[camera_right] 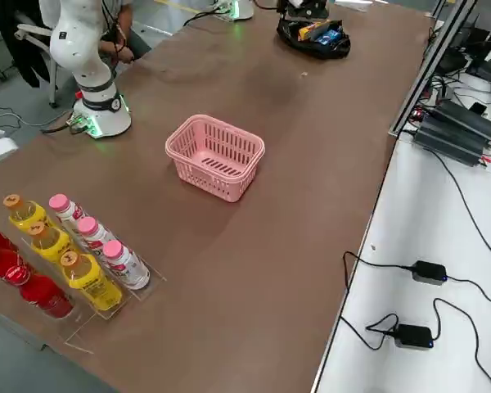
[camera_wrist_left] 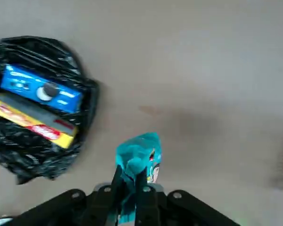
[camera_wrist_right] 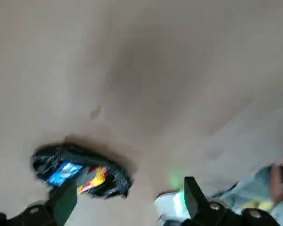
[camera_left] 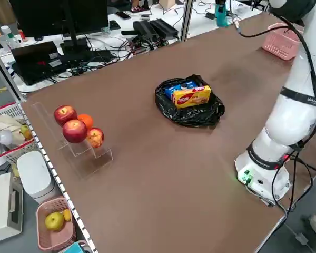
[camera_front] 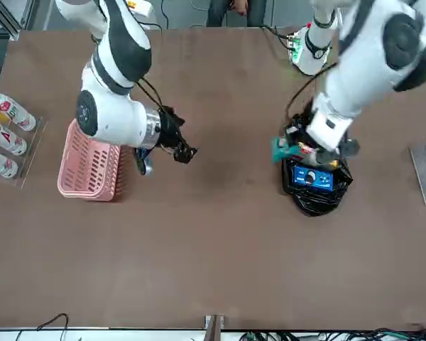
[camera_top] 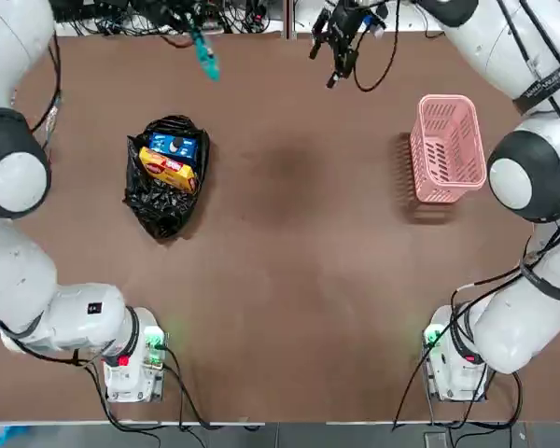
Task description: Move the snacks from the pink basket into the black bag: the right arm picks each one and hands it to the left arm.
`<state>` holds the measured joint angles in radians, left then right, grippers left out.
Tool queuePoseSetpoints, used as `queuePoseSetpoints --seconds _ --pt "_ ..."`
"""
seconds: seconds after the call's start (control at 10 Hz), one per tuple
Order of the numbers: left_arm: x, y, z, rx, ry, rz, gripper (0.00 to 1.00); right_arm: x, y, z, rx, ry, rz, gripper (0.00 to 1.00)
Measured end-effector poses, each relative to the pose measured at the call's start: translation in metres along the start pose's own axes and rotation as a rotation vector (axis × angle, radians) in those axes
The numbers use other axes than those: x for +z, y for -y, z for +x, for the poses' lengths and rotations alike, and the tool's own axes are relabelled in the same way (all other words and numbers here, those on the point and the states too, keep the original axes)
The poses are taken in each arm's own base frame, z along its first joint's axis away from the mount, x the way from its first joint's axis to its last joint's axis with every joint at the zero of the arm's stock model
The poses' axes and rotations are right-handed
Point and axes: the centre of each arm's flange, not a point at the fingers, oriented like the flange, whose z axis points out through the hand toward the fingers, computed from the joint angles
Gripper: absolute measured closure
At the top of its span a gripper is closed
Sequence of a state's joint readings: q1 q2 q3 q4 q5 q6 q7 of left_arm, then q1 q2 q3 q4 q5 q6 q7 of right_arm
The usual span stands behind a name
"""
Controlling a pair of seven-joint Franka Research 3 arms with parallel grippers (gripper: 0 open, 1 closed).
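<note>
Teal snack [camera_wrist_left: 140,153] pinched in left jaws — right jaws wide apart, empty.

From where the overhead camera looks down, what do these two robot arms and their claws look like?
Both arms are glossy white rounded segments joined by dark grey ball-like joints. The left arm and right arm each carry black cables along them and stand on bases with small green lights; the left base also shows red. The left gripper and right gripper are black, two-fingered, with cables trailing.
</note>
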<state>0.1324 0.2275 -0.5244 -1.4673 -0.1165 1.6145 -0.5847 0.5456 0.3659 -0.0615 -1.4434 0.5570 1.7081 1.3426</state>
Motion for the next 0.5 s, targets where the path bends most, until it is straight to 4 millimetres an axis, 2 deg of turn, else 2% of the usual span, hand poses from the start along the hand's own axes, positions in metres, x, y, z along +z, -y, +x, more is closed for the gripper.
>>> queuePoseSetpoints --seconds 0.1,0.3,0.4,0.5 --pt "0.011 0.036 0.016 0.022 0.042 0.016 0.87 0.001 -0.006 0.002 -0.082 -0.044 -0.052 0.0" --pt "0.052 0.1 0.037 0.018 0.121 0.037 0.87 -0.011 -0.016 0.015 -0.221 -0.122 -0.114 0.0" --pt "0.075 0.123 0.045 -0.005 0.138 0.037 0.87 -0.018 -0.021 0.022 -0.282 -0.159 -0.14 0.0" --pt "0.102 0.135 0.047 -0.024 0.148 0.039 0.87 -0.024 -0.024 0.029 -0.343 -0.188 -0.158 0.0"
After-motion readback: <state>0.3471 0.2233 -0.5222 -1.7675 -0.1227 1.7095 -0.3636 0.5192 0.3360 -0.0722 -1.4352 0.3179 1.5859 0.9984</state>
